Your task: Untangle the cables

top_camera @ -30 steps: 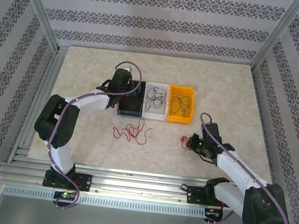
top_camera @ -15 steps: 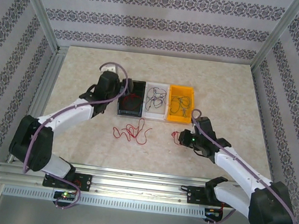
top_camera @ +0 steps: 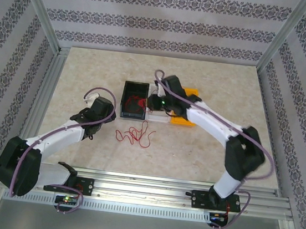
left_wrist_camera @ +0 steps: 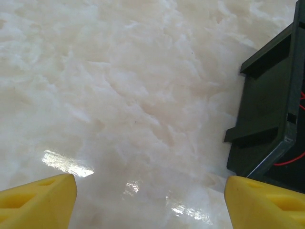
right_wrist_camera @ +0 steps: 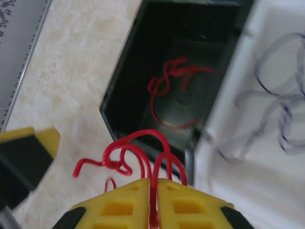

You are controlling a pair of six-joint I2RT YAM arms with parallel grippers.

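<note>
My right gripper [right_wrist_camera: 155,186] is shut on a thin red cable [right_wrist_camera: 138,145], whose loops stick out ahead of the fingertips. It hangs at the near edge of the black bin [right_wrist_camera: 124,90], where another red cable [right_wrist_camera: 171,83] lies. From above, the right gripper [top_camera: 151,101] sits between the black bin [top_camera: 135,87] and the white bin. A loose red cable [top_camera: 135,134] lies squiggled on the table in front of the bins. My left gripper [left_wrist_camera: 152,200] is open above bare table, left of the black bin [left_wrist_camera: 269,109]. From above, the left gripper [top_camera: 99,113] holds nothing.
The white bin [right_wrist_camera: 267,191] holds dark thin cables [right_wrist_camera: 281,112]. The orange bin [top_camera: 192,92] shows behind my right arm. A yellow-and-black fingertip [right_wrist_camera: 26,152] shows at the left of the right wrist view. Patterned walls and a metal frame [top_camera: 43,95] ring the table.
My right arm swung from the table's right side across to the black bin, carrying the red cable. My left arm drew back from the black bin toward the near left.
</note>
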